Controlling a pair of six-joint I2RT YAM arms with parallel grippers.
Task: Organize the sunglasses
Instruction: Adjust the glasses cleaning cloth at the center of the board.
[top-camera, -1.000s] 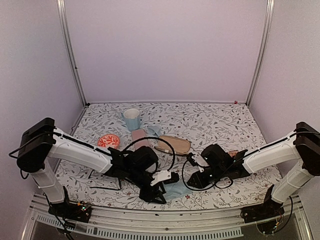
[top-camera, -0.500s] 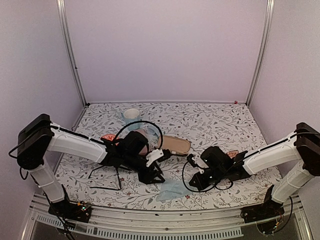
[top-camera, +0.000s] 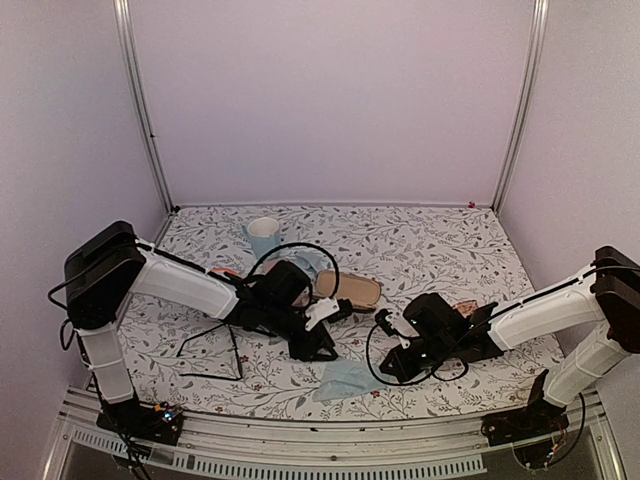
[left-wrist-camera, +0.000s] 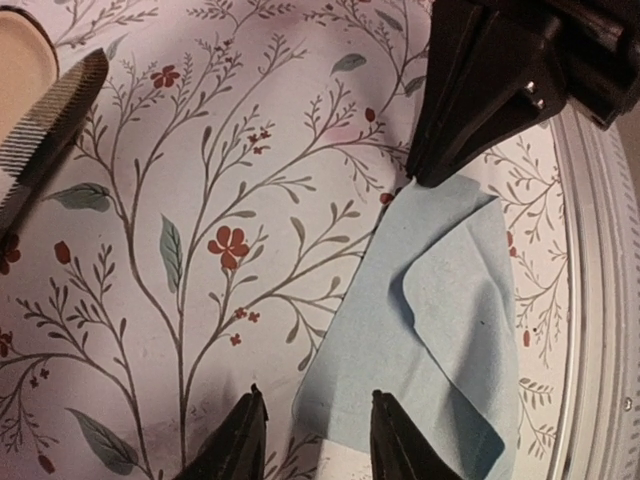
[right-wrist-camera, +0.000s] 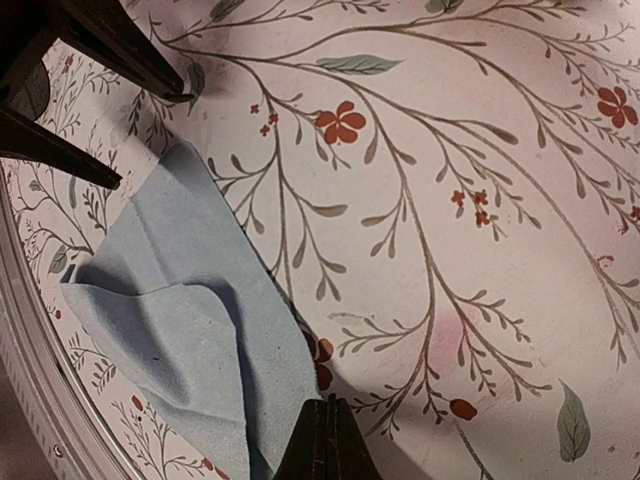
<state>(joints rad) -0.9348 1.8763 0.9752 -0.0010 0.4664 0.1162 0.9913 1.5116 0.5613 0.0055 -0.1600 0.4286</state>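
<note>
The black wire-framed sunglasses (top-camera: 212, 350) are lying untouched at the table's (top-camera: 440, 240) left. The left gripper (left-wrist-camera: 312, 440) is hovering half-open and empty over the blue cloth (left-wrist-camera: 440, 330), likely lining up a pinch; the right gripper (right-wrist-camera: 325, 440) is resting closed at its edge, possibly nipping it

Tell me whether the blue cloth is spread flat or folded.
Partly folded: one corner flap of the blue cloth is doubled over onto the rest, which lies flat.
</note>
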